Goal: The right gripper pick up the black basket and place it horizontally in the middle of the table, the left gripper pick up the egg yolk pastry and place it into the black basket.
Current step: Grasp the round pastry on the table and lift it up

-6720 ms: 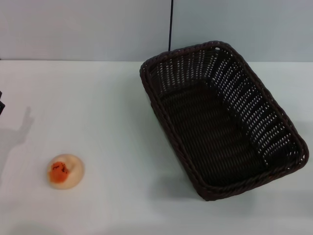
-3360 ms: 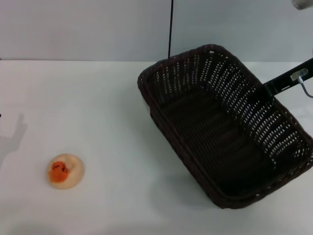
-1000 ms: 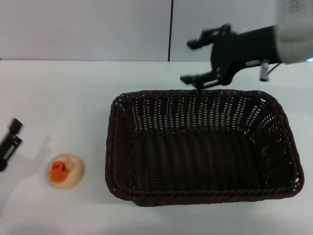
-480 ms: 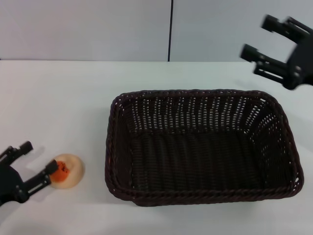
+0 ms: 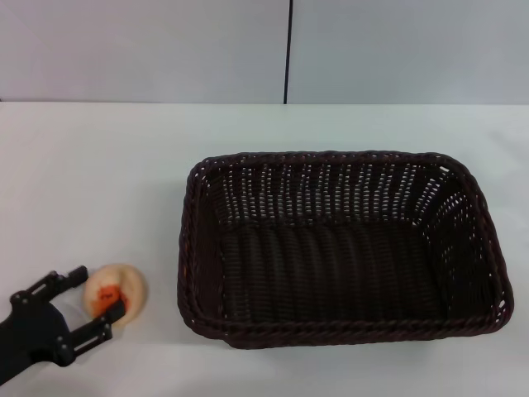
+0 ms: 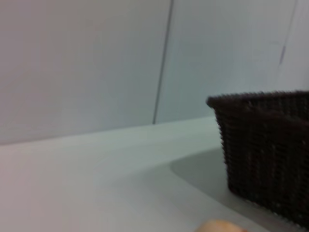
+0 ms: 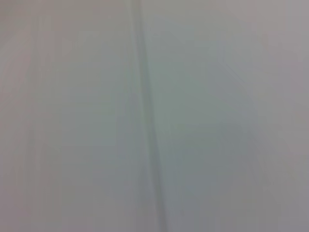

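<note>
The black basket [image 5: 339,248] lies lengthwise across the middle of the white table [image 5: 107,174], empty, open side up. The egg yolk pastry [image 5: 124,291] sits on the table to the basket's left, orange patch facing the front left. My left gripper [image 5: 93,295] comes in from the front left corner, open, with one finger [image 5: 70,279] behind the pastry's left edge and the other finger [image 5: 101,318] at its front. In the left wrist view the basket's wall [image 6: 265,145] stands ahead and the pastry's top [image 6: 219,226] peeks in at the edge. The right gripper is out of view.
A grey wall with a dark vertical seam [image 5: 288,50] stands behind the table. The right wrist view shows only this wall and seam [image 7: 147,125]. Bare tabletop lies left of and behind the basket.
My right gripper moved away from the basket, rose to the far right and left the view. My left gripper moved in from the left and now has its open fingers around the pastry.
</note>
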Robot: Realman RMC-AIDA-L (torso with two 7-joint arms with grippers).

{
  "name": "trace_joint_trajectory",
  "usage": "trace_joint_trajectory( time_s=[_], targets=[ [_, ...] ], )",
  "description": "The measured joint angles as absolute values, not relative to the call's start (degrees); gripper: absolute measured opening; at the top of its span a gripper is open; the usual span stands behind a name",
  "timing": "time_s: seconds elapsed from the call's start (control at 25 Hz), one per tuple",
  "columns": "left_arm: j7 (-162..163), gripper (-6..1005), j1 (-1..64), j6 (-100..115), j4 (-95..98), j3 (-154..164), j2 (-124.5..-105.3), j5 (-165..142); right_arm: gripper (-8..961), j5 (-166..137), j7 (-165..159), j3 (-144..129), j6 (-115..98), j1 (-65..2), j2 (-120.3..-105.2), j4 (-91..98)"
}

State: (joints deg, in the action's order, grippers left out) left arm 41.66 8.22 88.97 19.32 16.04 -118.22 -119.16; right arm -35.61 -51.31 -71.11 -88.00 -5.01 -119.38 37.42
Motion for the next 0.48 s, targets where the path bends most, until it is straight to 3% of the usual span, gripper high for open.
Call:
trace_joint_trajectory(
  time_s=[0.28,0.48],
  targets=[
    [43.2,726,8.4,87.1,19.7,17.7,-118.19,-119.2,784,-20.9,-46.2,-71.1,-92.1,-6.1,-119.36,23.6],
    [40.2,513,8.4,88.8,19.5,16.7,-118.24,-118.7,783,-14.7,-45.8,-71.0,-94.6,-6.2,-119.35,16.8]
  ],
)
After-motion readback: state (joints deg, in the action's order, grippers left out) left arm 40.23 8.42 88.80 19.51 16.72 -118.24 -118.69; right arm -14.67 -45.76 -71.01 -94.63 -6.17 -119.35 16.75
